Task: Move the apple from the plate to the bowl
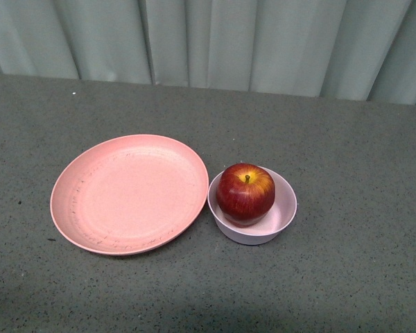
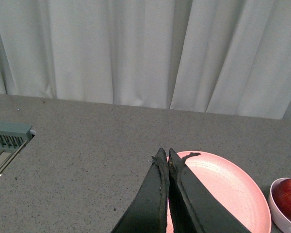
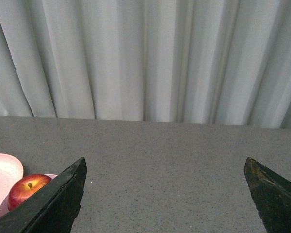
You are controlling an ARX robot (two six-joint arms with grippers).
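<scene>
Plate (image 1: 128, 194), left of centre in the front frame, lies bare; just right of it the apple (image 1: 245, 193) sits stem-up in the bowl (image 1: 277, 222), so I judge the move done and only pulling clear remains. My left hand (image 2: 165, 158) is pressed together, my right hand (image 3: 165, 194) spread wide, both holding nothing. Neither arm shows in front. The bowl's base is hidden behind its wall, and the wrist frames cut the dishes at their edges.

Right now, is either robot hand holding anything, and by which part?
Nothing. The left gripper is shut and empty, the right gripper open; the apple sits in the bowl.
</scene>
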